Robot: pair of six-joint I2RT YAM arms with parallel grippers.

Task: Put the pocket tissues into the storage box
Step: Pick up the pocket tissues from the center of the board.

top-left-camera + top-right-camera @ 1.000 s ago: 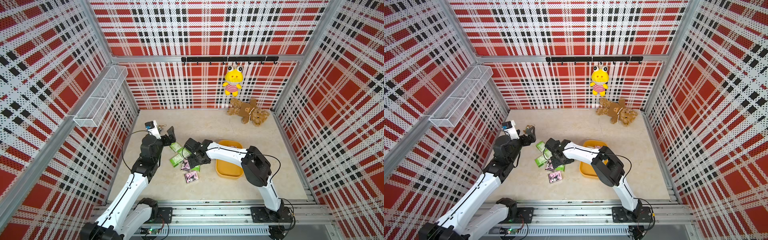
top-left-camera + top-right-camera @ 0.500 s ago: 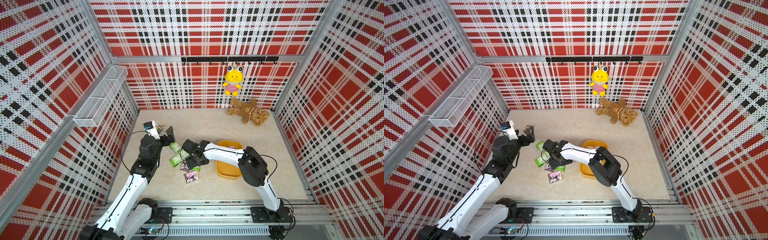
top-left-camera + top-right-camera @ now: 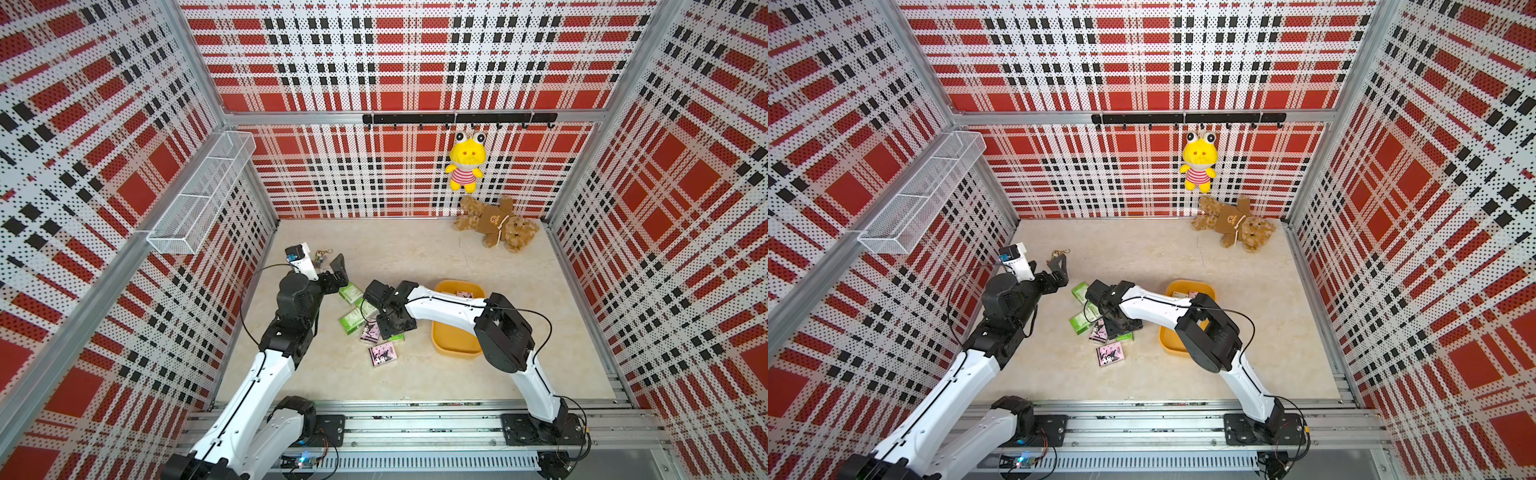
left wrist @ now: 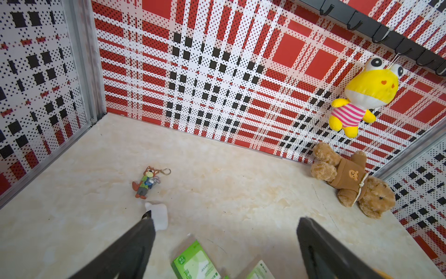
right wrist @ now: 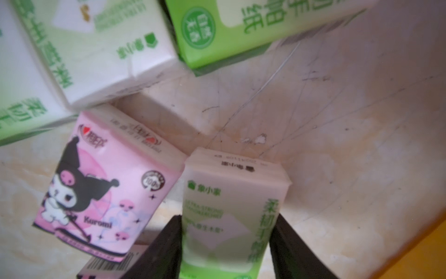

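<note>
The right gripper (image 5: 228, 218) stood about half closed, its two black fingers (image 5: 164, 248) pressed against the long sides of a small flat green-and-white tissue packet (image 5: 231, 193), with no gap showing on either side. Whether that packet had left the beige marble-patterned tabletop (image 3: 415, 257) could not be told. Just beside it lay a pink tissue packet with a black cartoon figure (image 5: 103, 188), and beyond both lay more green-and-white packets (image 5: 101, 48).

In both top views the right gripper (image 3: 392, 326) hung over this loose cluster, between a second pink packet (image 3: 383, 354) lying alone nearer the robot's base and two green packets (image 3: 354, 322) towards the left arm. The shallow yellow-orange plastic storage box (image 3: 455, 351) sat just to the right of the cluster, partly covered by the right arm; a couple of packets (image 3: 1185, 294) showed at its far end.

The left gripper (image 4: 224, 217) was spread wide and held nothing, hovering near the farthest green packet (image 3: 350, 292). A small fox keyring (image 4: 146, 182) lay beyond it
</note>
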